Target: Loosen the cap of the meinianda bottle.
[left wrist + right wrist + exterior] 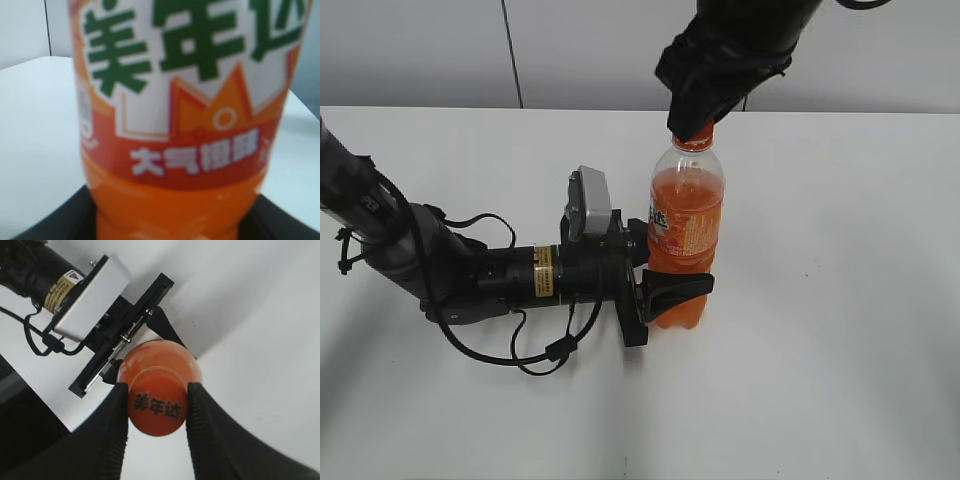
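On the white table (840, 300) the meinianda bottle (685, 235) stands upright, its waisted lower body clamped between the fingers of the left gripper (670, 290), whose arm lies low along the tabletop. From above, the right gripper (157, 407) pinches the orange cap (157, 407) from both sides.

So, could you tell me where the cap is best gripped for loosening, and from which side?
Grip the cap on its round side wall, coming straight down from above, as the right gripper does; the bottle stands upright, its lower body clamped by the left gripper.
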Robot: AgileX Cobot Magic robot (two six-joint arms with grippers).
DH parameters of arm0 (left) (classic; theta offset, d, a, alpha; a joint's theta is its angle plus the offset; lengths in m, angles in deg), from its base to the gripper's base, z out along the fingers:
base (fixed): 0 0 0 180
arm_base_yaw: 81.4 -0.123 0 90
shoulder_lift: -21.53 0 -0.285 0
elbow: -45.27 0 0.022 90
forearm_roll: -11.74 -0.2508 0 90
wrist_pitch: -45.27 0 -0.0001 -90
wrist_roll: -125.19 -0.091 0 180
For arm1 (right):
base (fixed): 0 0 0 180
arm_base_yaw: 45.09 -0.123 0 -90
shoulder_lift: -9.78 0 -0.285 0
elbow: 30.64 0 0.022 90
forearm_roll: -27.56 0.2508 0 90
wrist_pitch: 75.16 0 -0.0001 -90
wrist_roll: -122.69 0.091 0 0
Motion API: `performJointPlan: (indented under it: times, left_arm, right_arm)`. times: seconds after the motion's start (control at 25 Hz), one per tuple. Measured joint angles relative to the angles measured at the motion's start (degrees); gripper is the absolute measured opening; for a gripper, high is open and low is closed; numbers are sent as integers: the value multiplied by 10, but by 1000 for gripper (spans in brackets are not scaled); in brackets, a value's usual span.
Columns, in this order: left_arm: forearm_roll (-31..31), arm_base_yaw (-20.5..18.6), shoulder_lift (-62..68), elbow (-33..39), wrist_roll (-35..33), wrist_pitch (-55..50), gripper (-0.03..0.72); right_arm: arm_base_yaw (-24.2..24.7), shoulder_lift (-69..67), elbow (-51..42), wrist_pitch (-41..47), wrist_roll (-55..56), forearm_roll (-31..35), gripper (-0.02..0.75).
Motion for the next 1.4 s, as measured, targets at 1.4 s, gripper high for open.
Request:
performJointPlan:
  times: [1.4]
  left_arm:
    - [-1, 0, 0, 0, -1, 0, 384]
  right_arm:
    - [0, 3, 2, -1, -646, -1, 262]
